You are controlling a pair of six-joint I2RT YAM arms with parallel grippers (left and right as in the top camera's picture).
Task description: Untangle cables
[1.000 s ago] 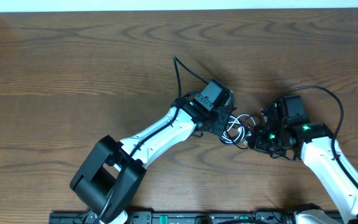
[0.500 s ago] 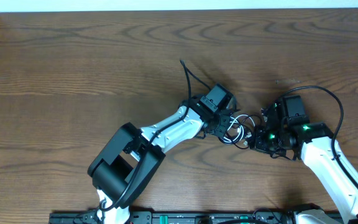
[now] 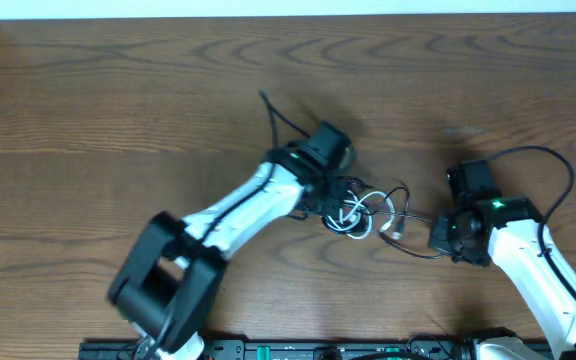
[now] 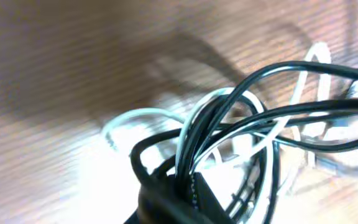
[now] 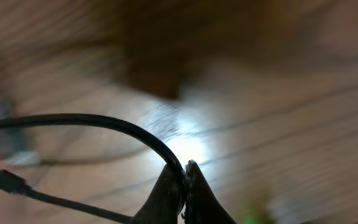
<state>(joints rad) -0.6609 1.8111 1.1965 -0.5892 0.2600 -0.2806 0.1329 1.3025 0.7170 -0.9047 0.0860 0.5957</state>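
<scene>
Both arms have drawn apart since the earlier frames: the left gripper (image 3: 330, 193) has swung left, and the right gripper (image 3: 439, 237) has backed off to the right and nearer. With that, the tangle of thin black and white cords (image 3: 356, 212) has been dragged left across the brown wood-grain table (image 3: 118, 100). A thin black cord (image 3: 413, 250) now runs out of it in a shallow sag to the right gripper. I judge that this pull has freed some length but not the knot, whose loops are bunched together. The right gripper is pinched tight on that black cord. The left gripper seems clenched on the gathered strands at the tangle's left edge, though its wrist view is blurred and its fingers hardly show. The tangle lies mid-table, just right of the left gripper and apart from the right one.
</scene>
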